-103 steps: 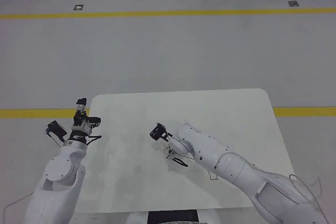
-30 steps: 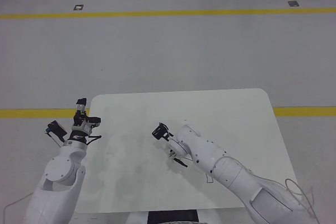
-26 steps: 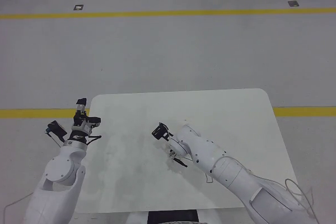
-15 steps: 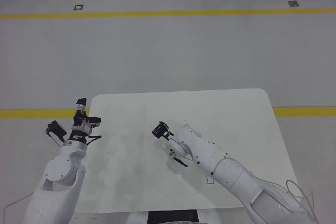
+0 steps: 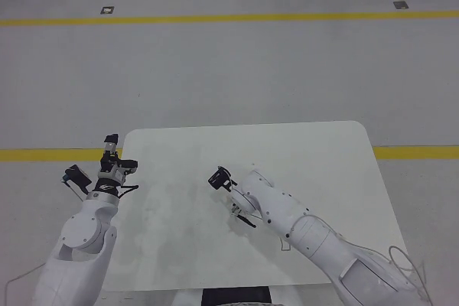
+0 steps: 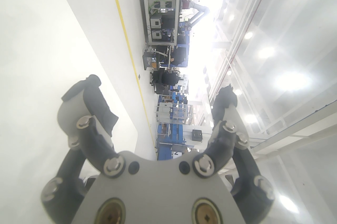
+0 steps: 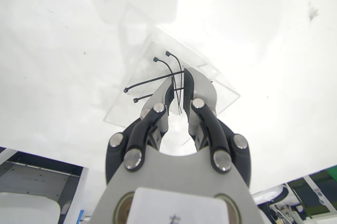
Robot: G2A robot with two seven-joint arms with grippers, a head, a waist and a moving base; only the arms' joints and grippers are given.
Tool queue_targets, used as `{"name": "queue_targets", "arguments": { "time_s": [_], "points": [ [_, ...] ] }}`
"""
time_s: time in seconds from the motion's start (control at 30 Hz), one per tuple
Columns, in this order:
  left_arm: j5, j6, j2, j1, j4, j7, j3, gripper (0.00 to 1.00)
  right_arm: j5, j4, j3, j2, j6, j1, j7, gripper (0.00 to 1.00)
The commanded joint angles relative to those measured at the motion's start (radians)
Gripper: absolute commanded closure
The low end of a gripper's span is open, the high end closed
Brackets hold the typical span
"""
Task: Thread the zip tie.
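Several black zip ties (image 7: 168, 68) lie crossed on a clear square plate (image 7: 216, 88) on the white table (image 5: 306, 153). My right gripper (image 7: 179, 76) points down at them, its fingers (image 7: 188, 85) a narrow gap apart. Two ties run lengthwise through that gap and two others cross it. No finger visibly presses on a tie. From above, the right gripper (image 5: 242, 218) is near the table's middle. At the table's left edge my left gripper (image 5: 115, 162) is raised and tilted up toward the room, open and holding nothing (image 6: 158, 103).
A small scuff (image 7: 313, 13) marks the table beyond the plate. Bare tabletop (image 5: 321, 168) surrounds the plate on every side. A yellow floor line (image 5: 428, 151) runs past the table's sides.
The right arm's wrist has shifted slightly over the plate. The left arm has not moved.
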Motion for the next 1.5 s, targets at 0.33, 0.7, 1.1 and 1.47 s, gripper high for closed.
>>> {"name": "queue_targets", "arguments": {
  "time_s": [0.33,0.7,1.1,1.47],
  "points": [
    [0.0,0.0,0.0,0.0,0.0,0.0,0.0,0.0,0.022,0.055,0.007,-0.019,-0.008,0.011,-0.001,1.0],
    [0.0,0.0,0.0,0.0,0.0,0.0,0.0,0.0,0.012,0.02,0.028,-0.023,-0.007,0.013,0.042,1.0],
    [0.0,0.0,0.0,0.0,0.0,0.0,0.0,0.0,0.027,-0.109,0.092,0.004,-0.065,-0.037,0.088,1.0],
    [0.0,0.0,0.0,0.0,0.0,0.0,0.0,0.0,0.249,-0.348,0.309,0.077,-0.174,-0.155,0.086,1.0]
  ]
}}
